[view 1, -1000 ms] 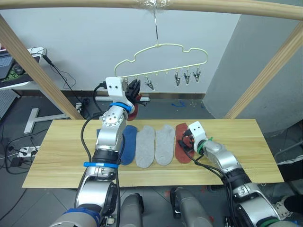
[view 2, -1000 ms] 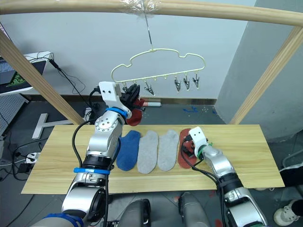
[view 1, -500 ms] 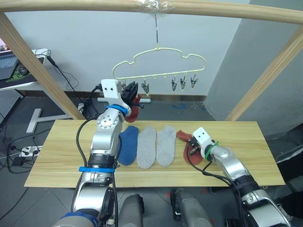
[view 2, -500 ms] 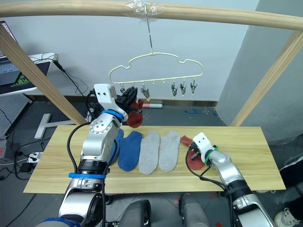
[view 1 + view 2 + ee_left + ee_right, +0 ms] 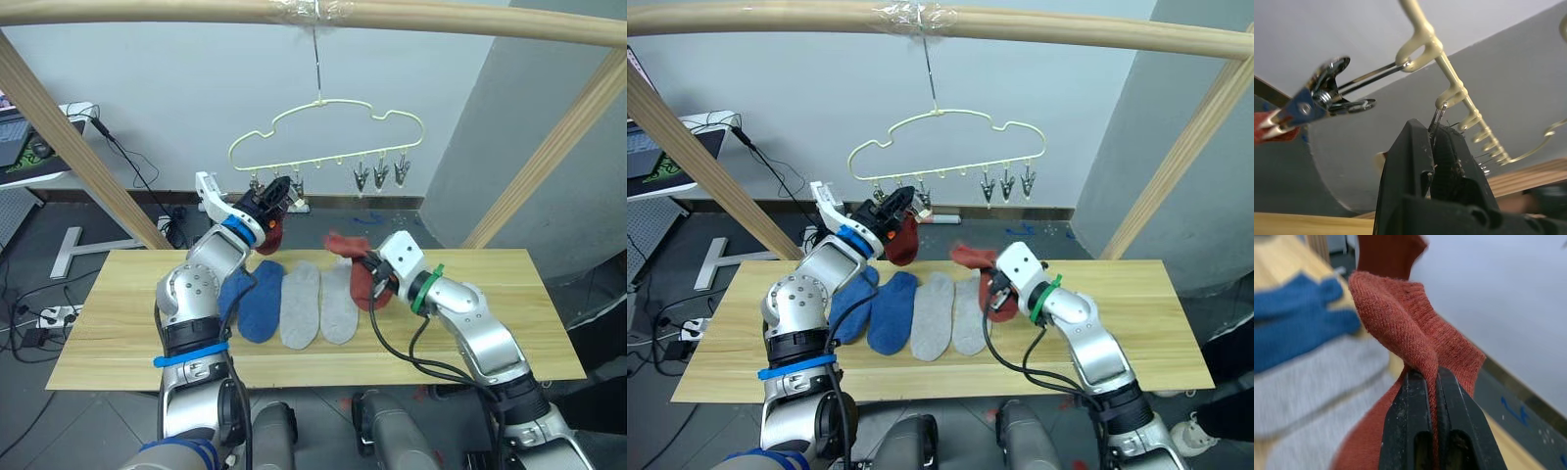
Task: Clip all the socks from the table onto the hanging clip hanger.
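Above table [image 5: 118, 323]: right gripper [image 5: 370, 277] clamped on rust sock [image 5: 359, 274], lifted | left gripper [image 5: 275, 189] pinching second clip [image 5: 1437, 117] of clip hanger [image 5: 323, 122] | four socks [image 5: 284, 305] flat

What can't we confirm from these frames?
- Whether the first red sock is gripped by a clip: in both eye views the left gripper hides the clips there.
- Left wrist view: the sock is a blurred sliver cut off by the edge; that view's own fingers cover the clip they pinch.
- Second red sock: its middle is hidden by the right gripper.
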